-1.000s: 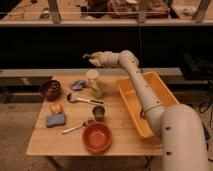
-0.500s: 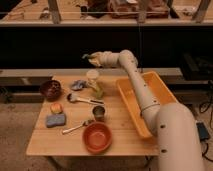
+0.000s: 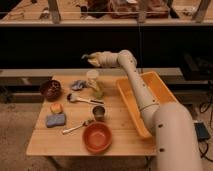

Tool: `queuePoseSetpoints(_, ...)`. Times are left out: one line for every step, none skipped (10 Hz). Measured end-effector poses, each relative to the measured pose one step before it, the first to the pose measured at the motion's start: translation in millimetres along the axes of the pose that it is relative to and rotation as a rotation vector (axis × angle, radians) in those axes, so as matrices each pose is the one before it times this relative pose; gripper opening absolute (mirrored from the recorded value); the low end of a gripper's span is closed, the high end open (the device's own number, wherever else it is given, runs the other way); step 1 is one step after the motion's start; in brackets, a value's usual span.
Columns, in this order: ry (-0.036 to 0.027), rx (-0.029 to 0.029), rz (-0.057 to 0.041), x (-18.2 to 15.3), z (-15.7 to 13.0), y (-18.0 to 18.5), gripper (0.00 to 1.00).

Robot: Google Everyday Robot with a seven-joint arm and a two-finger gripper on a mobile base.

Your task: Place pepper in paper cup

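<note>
The paper cup (image 3: pixel 92 78), tall and pale cream, stands upright at the back middle of the wooden table (image 3: pixel 120 140). A yellow-green thing (image 3: pixel 98 93), possibly the pepper, lies against the cup's base on the right. My gripper (image 3: pixel 90 59) hovers above and slightly behind the cup, with the arm reaching in from the right. A small yellowish patch shows at the gripper's tip; I cannot tell whether it is a held object.
A dark brown bowl (image 3: pixel 50 89), a blue-grey crumpled bag (image 3: pixel 78 85), a dark-headed spoon (image 3: pixel 82 99), a short dark metallic cup (image 3: pixel 99 112), an orange fruit (image 3: pixel 56 107), a blue sponge (image 3: pixel 56 120), a second spoon (image 3: pixel 77 126) and a red bowl (image 3: pixel 97 136) are on the table. A yellow bin (image 3: pixel 150 85) lies on the right.
The gripper stays above the cup with almost no movement. The things on the table have not moved.
</note>
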Motion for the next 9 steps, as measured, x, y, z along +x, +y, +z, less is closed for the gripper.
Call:
queuePoseSetpoints(0.00003, 0.00022, -0.00001, 0.03, 0.13, -0.11, 0.01)
queuePoseSetpoints(0.00045, 0.00101, -0.00041, 0.54, 0.78, -0.50, 0.07)
queuePoseSetpoints(0.00038, 0.00155, -0.00041, 0.48, 1.09, -0.76, 0.18)
queuePoseSetpoints(0.00000, 0.00002, -0.00006, 0.08, -0.02, 0.00, 0.26)
queuePoseSetpoints(-0.00020, -0.00030, -0.00020, -0.22, -0.19, 0.13, 0.39)
queuePoseSetpoints(-0.00013, -0.00032, 0.00020, -0.17, -0.24, 0.15, 0.46)
queuePoseSetpoints(-0.00008, 0.00044, 0.00036, -0.23, 0.31, -0.27, 0.55)
queuePoseSetpoints(0.00006, -0.00003, 0.00002, 0.03, -0.08, 0.03, 0.68)
queuePoseSetpoints(-0.00025, -0.00046, 0.00018, -0.26, -0.31, 0.21, 0.77)
